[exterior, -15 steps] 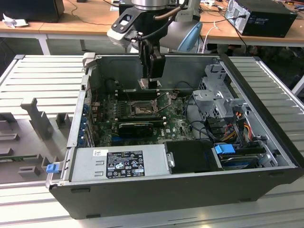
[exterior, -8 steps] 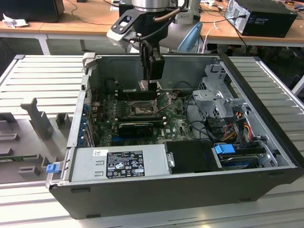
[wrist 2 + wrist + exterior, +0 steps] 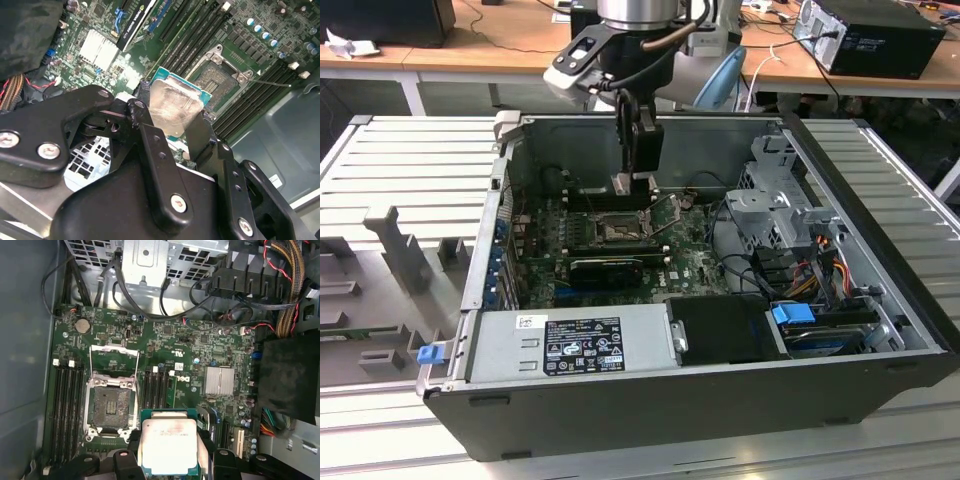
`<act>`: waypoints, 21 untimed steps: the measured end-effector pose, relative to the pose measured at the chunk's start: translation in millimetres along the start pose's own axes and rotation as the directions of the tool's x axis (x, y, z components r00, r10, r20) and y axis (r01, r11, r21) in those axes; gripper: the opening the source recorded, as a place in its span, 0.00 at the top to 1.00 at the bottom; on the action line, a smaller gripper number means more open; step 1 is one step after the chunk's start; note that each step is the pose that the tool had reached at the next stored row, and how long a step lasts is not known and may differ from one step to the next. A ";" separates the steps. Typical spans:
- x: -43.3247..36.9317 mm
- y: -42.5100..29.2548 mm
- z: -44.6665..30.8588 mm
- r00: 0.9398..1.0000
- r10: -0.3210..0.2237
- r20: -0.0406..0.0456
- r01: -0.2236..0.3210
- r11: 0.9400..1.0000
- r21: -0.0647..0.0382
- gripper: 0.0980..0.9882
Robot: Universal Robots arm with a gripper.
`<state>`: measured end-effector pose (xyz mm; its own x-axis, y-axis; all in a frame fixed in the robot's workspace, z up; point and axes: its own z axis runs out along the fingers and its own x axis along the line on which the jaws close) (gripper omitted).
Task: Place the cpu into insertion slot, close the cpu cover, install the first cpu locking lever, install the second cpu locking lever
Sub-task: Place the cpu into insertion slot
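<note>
I have the gripper (image 3: 169,456) pressed in on the cpu (image 3: 169,446), its two black fingers (image 3: 131,441) clamping opposite edges of the chip. The grey metal face is turned up toward the wrist and the chip lies flat. I judge that hold suits a drop-in part: gripped by the edges, the contact side is bare and level for the socket.

In the exterior view the gripper (image 3: 636,183) hangs inside the open computer case (image 3: 650,385), which sits on the ribbed worktop (image 3: 410,160). It is above the green motherboard (image 3: 190,340) and not touching it.

The insertion slot (image 3: 110,407) lies below the gripper and a little off to one side, so the chip is near it but not over it. It shows dark and vacant within its metal rim. In the second wrist view the slot (image 3: 218,80) sits just beyond the held cpu (image 3: 175,105).

The cpu cover (image 3: 114,352) is swung up off the slot on its hinge, on the side of the slot away from the gripper. That leaves the opening free to receive the chip. A thin wire locking lever (image 3: 137,371) runs along the raised cover, unlatched. Long black memory slots (image 3: 67,405) flank the socket, so I judge there is little room to spare around it.
</note>
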<state>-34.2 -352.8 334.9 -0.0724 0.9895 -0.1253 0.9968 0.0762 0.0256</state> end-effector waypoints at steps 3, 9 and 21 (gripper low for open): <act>0.2 0.1 1.4 1.000 0.012 0.002 -0.012 1.000 0.002 0.52; 0.8 0.2 6.2 0.999 0.037 0.007 -0.037 0.999 0.005 0.52; 3.5 -0.4 27.2 0.997 0.080 0.015 -0.080 0.997 0.012 0.52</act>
<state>-33.9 -352.7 307.5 0.0083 0.9904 -0.1377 0.9997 -0.0051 0.0238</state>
